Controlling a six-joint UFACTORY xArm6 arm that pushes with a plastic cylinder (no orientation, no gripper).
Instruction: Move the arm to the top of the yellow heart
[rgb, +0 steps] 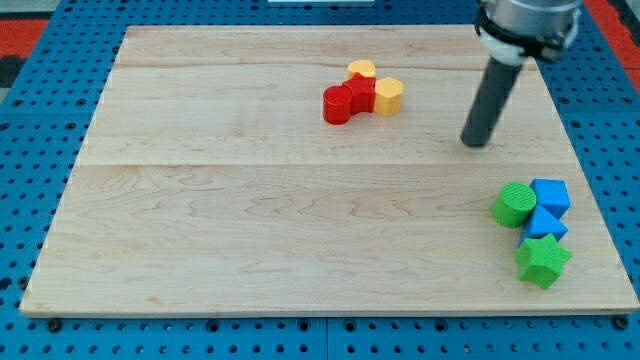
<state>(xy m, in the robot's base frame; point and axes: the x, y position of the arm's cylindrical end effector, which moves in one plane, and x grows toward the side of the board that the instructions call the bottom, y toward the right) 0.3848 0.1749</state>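
The yellow heart (362, 70) lies near the view's top centre, touching a cluster of two red blocks (347, 102) and a yellow hexagon (388, 96). My tip (477, 142) is on the board to the right of and below that cluster, well apart from the heart. The dark rod rises from it toward the view's top right.
At the view's right edge sit a green cylinder (514, 204), a blue cube (550, 195), a second blue block (545, 224) and a green star (543, 260), packed together. The wooden board (250, 200) lies on a blue pegboard surface.
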